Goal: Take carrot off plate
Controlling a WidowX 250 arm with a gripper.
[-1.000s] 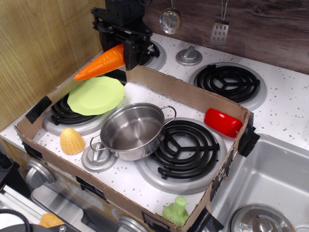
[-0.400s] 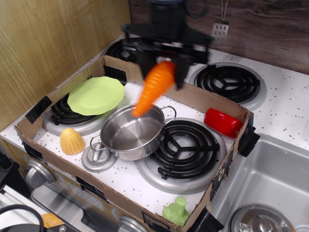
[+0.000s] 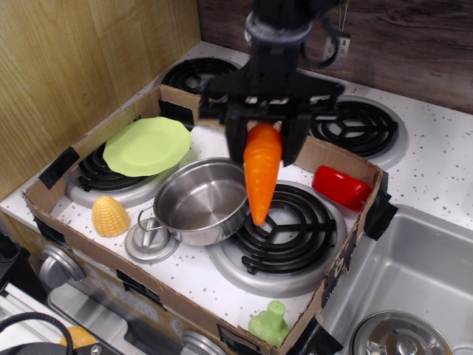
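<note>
While the carrot hangs point-down in mid-air, the gripper has it pinched by the thick upper end, one dark finger on each side, and that grasp looks firm enough from here. Look where the carrot sits: tip dangling over the front right burner, just beside the rim of the steel pot, and well apart from the plate, which lies bare over the front left burner inside the cardboard tray. So I'd call the lifting-off part done; we're in the carry, with only the set-down left. The next move, as I read it, calls for picking a landing spot and lowering until the tip meets a surface before the fingers let go. The open coil below looks the natural choice, though a long glossy toy dropped upright will likely topple and roll, so a low, gentle release would suit it. Things to steer round: the pot handle close behind the carrot, and the red pepper off to one side by the tray wall. The corn cob and the grey lid sit near the front, out of the way.
</note>
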